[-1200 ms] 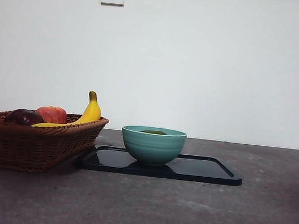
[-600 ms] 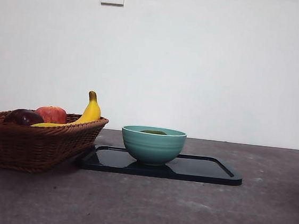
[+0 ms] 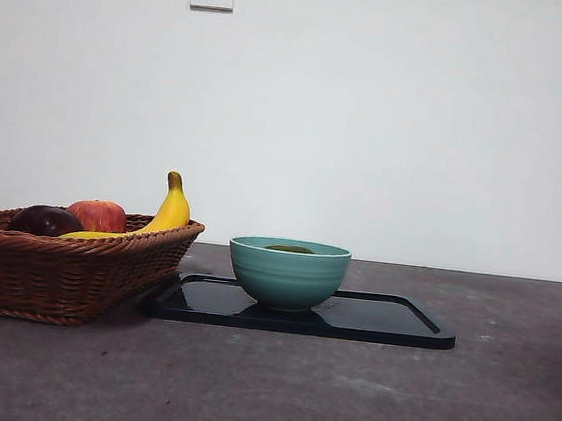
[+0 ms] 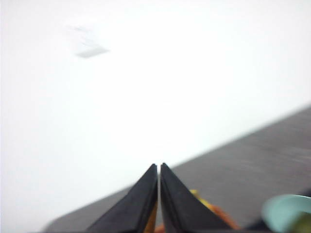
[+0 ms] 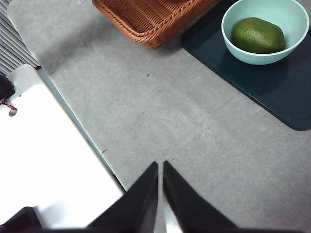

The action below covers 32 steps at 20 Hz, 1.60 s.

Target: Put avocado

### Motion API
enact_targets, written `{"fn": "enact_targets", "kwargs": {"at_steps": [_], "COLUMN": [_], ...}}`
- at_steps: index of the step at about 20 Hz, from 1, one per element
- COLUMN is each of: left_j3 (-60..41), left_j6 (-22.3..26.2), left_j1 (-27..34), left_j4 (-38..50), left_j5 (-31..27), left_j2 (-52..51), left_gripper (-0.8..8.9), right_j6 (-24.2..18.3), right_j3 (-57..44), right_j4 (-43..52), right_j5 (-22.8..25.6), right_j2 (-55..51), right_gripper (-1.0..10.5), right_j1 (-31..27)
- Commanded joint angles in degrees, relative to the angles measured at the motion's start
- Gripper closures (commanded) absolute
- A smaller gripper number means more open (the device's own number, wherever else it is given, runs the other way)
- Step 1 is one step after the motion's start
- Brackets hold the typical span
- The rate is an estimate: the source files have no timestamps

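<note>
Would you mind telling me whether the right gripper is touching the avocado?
Apart. The right wrist view shows the right gripper shut over bare table, with the avocado lying in the teal bowl well away.

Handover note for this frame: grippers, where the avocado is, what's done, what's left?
Left gripper: jaws shut, empty, raised, facing the wall.
Right gripper: jaws shut, empty, above bare table.
Avocado lies in the teal bowl, which stands on the dark tray.
Wicker basket holds the banana, red apple and dark fruit.
Done: the placing appears complete.
Left: apparently nothing.
</note>
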Motion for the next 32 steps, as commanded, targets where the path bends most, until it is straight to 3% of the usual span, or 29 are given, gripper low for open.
{"fn": "enact_targets", "kwargs": {"at_steps": [1, 7, 13, 18, 25, 32], "left_j3": [-7.9, -26.8, -37.0, -40.3, -40.3, -40.2], "left_j6": [0.6, -2.8, -6.3, -6.3, -8.3, -9.3], "left_j1": [2.5, 4.5, 4.5, 4.5, 4.5, 4.5], "left_j4": [6.1, 10.6, 10.3, 8.8, -1.4, -1.1], "left_j5": [-4.2, -5.9, -7.0, -7.5, -7.5, -7.4], "left_j2": [-4.1, -16.3, -23.4, -23.4, -23.4, -23.4], "left_gripper": [8.05, 8.05, 8.05, 8.05, 8.05, 8.05], "right_j6": [0.4, 0.4, 0.4, 0.4, 0.4, 0.4], "right_j3": [0.5, 0.5, 0.5, 0.5, 0.5, 0.5], "right_j4": [0.6, 0.6, 0.6, 0.6, 0.6, 0.6], "right_j5": [-0.1, -0.1, -0.1, -0.1, -0.1, -0.1], "right_j2": [0.4, 0.4, 0.4, 0.4, 0.4, 0.4], "right_gripper": [9.4, 9.4, 9.4, 9.4, 9.4, 9.4], "right_j1": [0.5, 0.5, 0.5, 0.5, 0.5, 0.5]}}
